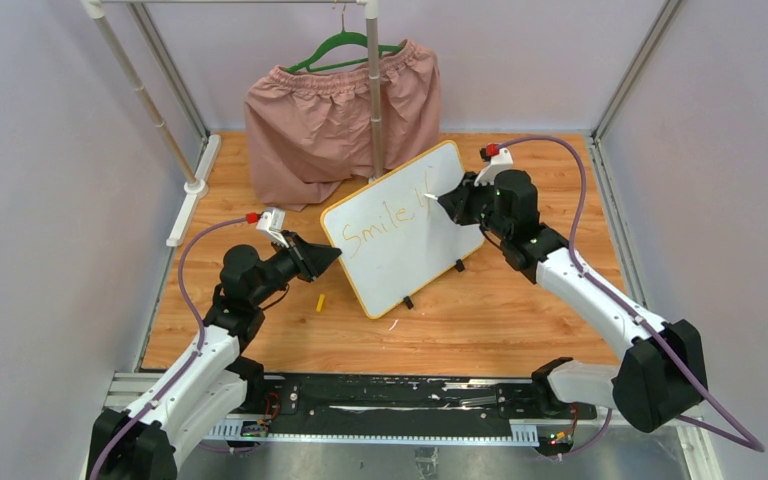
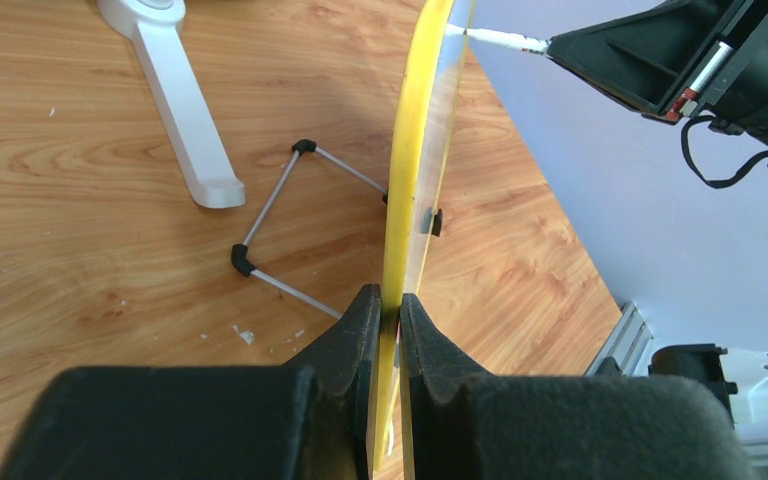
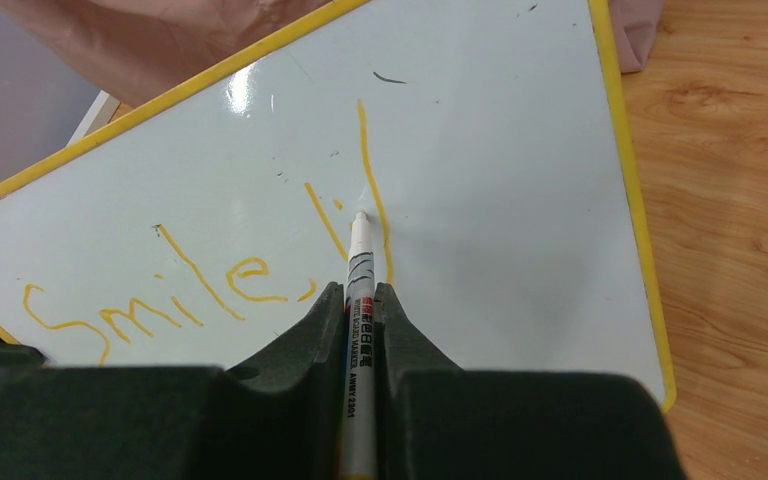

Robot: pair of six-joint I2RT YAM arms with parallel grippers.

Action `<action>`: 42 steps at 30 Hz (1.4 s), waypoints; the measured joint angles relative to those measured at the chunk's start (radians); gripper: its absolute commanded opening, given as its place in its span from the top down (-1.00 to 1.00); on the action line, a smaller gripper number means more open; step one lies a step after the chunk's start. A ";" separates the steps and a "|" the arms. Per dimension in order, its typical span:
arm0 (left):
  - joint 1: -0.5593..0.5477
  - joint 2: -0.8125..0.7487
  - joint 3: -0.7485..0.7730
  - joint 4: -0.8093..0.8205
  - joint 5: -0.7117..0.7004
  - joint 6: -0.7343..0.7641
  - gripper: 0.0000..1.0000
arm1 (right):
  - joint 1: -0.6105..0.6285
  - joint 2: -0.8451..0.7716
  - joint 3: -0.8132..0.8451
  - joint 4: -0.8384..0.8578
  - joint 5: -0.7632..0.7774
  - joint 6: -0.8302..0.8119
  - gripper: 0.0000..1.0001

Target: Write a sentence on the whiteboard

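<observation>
1. Whiteboard [image 1: 400, 235] stands tilted on the wood table [image 1: 520, 300], mid-scene in the top view and rotated so its long edge runs from 8 to 2 o'clock. The pink shorts [image 1: 340, 115] hang just behind it at 11.
2. Progress: the sentence [image 1: 380, 228] is only begun. "Smile" is done in orange, w/ a small comma-like tick after it. Next to that are two or three slanted strokes of a new letter, V- or W-like; I can't tell which.
3. Left to do, by my judgement: finish this word and write the rest. Most of the board's right half and the whole lower part are blank.
4. My right gripper [image 1: 452, 203], at the board's 2 o'clock side, is pinching the marker [image 3: 358, 300]. Its tip touches the surface between the fresh strokes.
5. My left gripper [image 2: 388, 300], at the board's 8 o'clock corner, is pressed together on the yellow frame edge, steadying it.
6. Look of the board: glossy white w/ glare, thin yellow frame, rounded corners, small black feet, a wire prop behind, and a short dark scuff near the top edge.
</observation>
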 measured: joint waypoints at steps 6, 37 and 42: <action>0.000 0.000 0.000 0.000 0.000 0.000 1.00 | 0.000 0.006 0.000 0.001 0.002 -0.002 1.00; 0.000 0.000 0.000 0.000 0.001 0.000 1.00 | -0.040 -0.018 -0.001 0.009 0.026 -0.001 1.00; 0.000 0.000 0.000 0.000 0.000 0.000 1.00 | -0.040 0.009 0.027 0.028 0.026 -0.001 1.00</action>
